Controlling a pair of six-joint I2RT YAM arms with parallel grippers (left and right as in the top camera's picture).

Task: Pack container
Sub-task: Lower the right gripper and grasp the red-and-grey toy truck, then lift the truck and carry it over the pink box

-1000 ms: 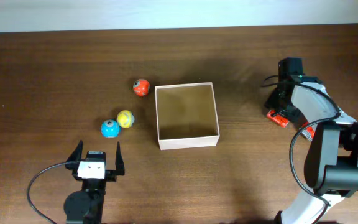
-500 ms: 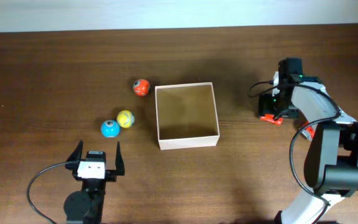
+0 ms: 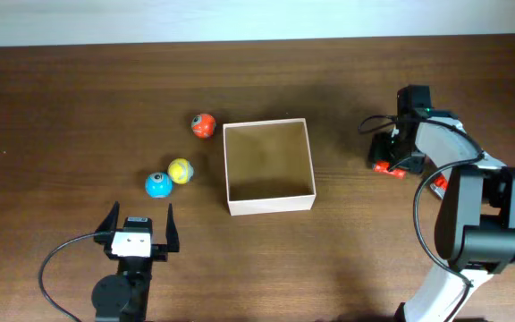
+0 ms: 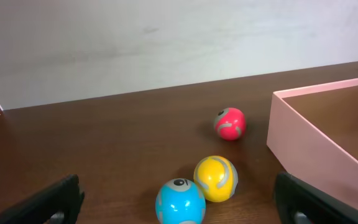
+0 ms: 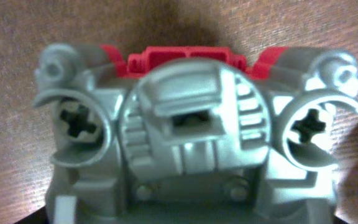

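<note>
The box (image 3: pixel 271 203) sits mid-table, straight toward the left edge from the right fingers (image 3: pixel 390 159), which are over a red-and-grey car (image 3: pixel 385 168); whether they grip it I cannot tell. The left fingers (image 3: pixel 140 222), spread open by the near edge, are farther from the car.

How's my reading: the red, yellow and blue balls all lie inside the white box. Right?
Not quite. The red ball, yellow ball and blue ball all lie outside the white box, to its left, not inside it. The overhead view shows this.
</note>
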